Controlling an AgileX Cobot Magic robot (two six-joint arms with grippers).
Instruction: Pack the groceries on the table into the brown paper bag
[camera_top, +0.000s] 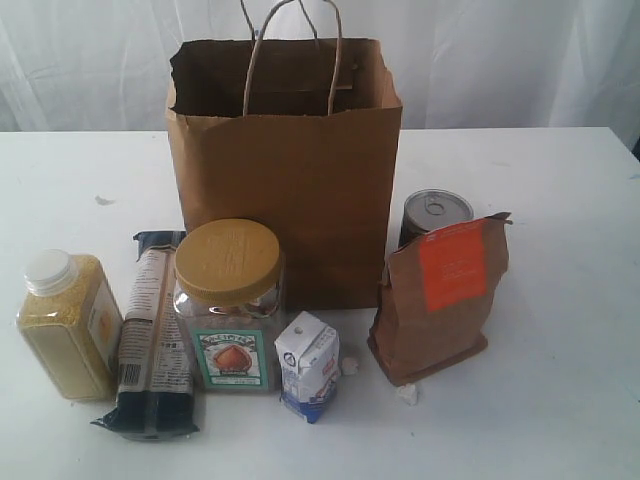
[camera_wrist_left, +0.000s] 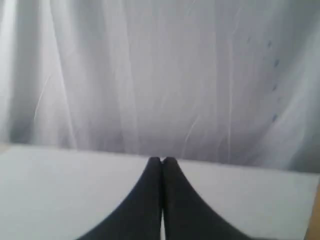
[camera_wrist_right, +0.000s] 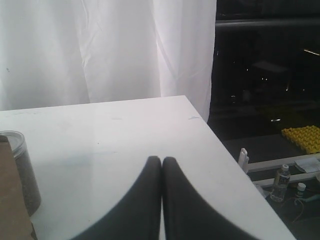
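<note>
The brown paper bag (camera_top: 290, 170) stands open and upright at the middle back of the table (camera_top: 560, 380). In front of it sit the groceries: a yellow-grain jar (camera_top: 66, 322), a long dark-blue packet (camera_top: 152, 335), a tan-lidded nut jar (camera_top: 230, 305), a small white-blue carton (camera_top: 308, 365), an orange-labelled brown pouch (camera_top: 443, 298) and a dark tin can (camera_top: 434, 216). Neither arm shows in the exterior view. My left gripper (camera_wrist_left: 161, 160) is shut and empty over bare table. My right gripper (camera_wrist_right: 161, 160) is shut and empty, with the tin can (camera_wrist_right: 22, 170) off to one side.
Small white crumbs (camera_top: 407, 393) lie beside the pouch and the carton. A white curtain (camera_top: 520, 60) hangs behind the table. In the right wrist view the table's edge (camera_wrist_right: 235, 165) drops off to a dark floor with bottles (camera_wrist_right: 281, 182).
</note>
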